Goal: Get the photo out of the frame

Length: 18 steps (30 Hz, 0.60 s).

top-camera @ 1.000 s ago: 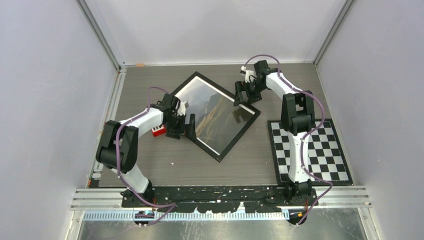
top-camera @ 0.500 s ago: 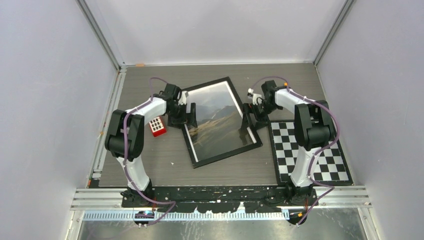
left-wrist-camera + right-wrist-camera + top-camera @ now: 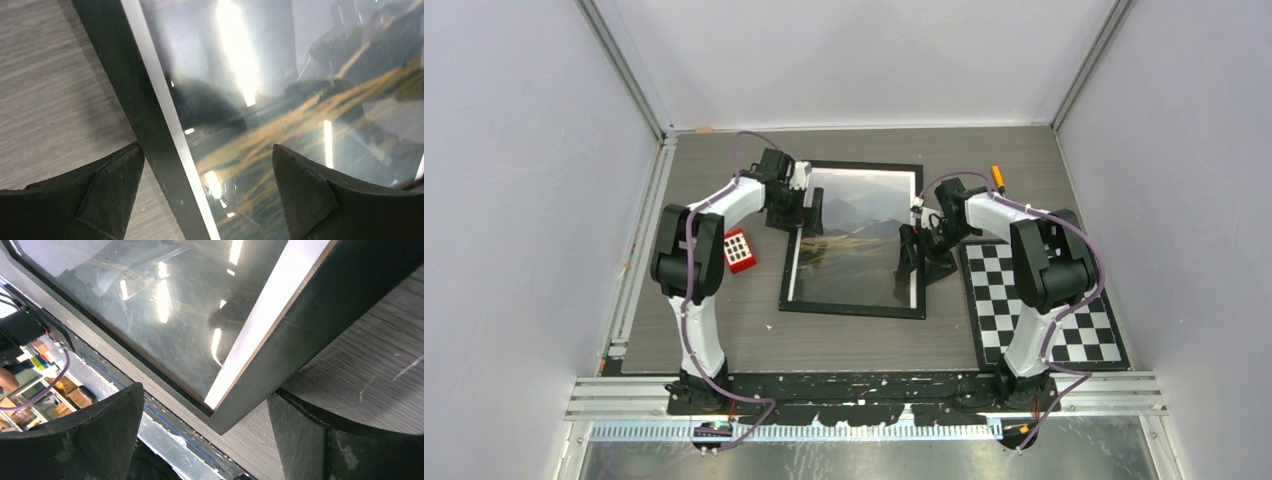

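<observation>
The frame [image 3: 852, 311] lies flat and face up in the middle of the table, its thin black rim square to the table edges. The photo [image 3: 854, 240] of grey mountains and brown hills sits inside it under reflective glass. My left gripper [image 3: 801, 218] is open and straddles the frame's left rim [image 3: 150, 145], one finger [image 3: 107, 192] over the table and the other over the glass. My right gripper [image 3: 922, 262] is open at the frame's right rim. In the right wrist view its fingers [image 3: 87, 440] stand either side of the frame's corner [image 3: 227, 417].
A small red block [image 3: 739, 250] lies left of the frame, near the left arm. The black-and-white checkerboard [image 3: 1064, 310] lies at the right, next to the right arm. A small orange item [image 3: 997, 176] lies at the back right. Grey walls enclose the table.
The frame has turned clockwise from a diamond pose to square with the table. My left gripper has moved farther back along its left rim, and my right gripper has moved nearer along its right rim.
</observation>
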Available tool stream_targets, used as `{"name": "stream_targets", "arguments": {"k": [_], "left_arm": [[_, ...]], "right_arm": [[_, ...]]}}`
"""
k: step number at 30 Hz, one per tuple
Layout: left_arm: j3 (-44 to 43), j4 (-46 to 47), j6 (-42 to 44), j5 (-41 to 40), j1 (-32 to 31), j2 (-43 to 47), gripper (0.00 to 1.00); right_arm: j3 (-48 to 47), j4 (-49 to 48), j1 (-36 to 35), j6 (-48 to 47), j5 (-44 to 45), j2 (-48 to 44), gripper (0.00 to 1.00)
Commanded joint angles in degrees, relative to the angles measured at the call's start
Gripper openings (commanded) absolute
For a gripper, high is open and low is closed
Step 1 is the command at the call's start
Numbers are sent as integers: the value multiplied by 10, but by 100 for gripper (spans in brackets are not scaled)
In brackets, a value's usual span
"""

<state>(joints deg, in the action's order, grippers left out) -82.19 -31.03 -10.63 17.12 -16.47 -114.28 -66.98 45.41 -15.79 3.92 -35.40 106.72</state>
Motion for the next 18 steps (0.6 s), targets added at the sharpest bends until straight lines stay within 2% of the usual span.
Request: {"name": "stream_targets", "arguments": {"k": [1, 4, 6, 10, 14, 18], "left_arm": [[32, -13, 81, 62, -9, 108, 100], [90, -7, 138, 108, -23, 190, 100], [124, -17, 192, 99, -61, 228, 100], [150, -64, 293, -17, -196, 248, 100], [149, -64, 331, -77, -300, 231, 100], [139, -49, 364, -153, -403, 191, 94]], "right_arm": [[3, -70, -8, 35, -29, -58, 96], [17, -89, 3, 61, -21, -96, 96], [24, -102, 17, 78, -16, -115, 97], [30, -119, 44, 105, -10, -138, 97], [37, -137, 69, 136, -10, -146, 97], [50, -151, 98, 164, -13, -149, 97]]}}
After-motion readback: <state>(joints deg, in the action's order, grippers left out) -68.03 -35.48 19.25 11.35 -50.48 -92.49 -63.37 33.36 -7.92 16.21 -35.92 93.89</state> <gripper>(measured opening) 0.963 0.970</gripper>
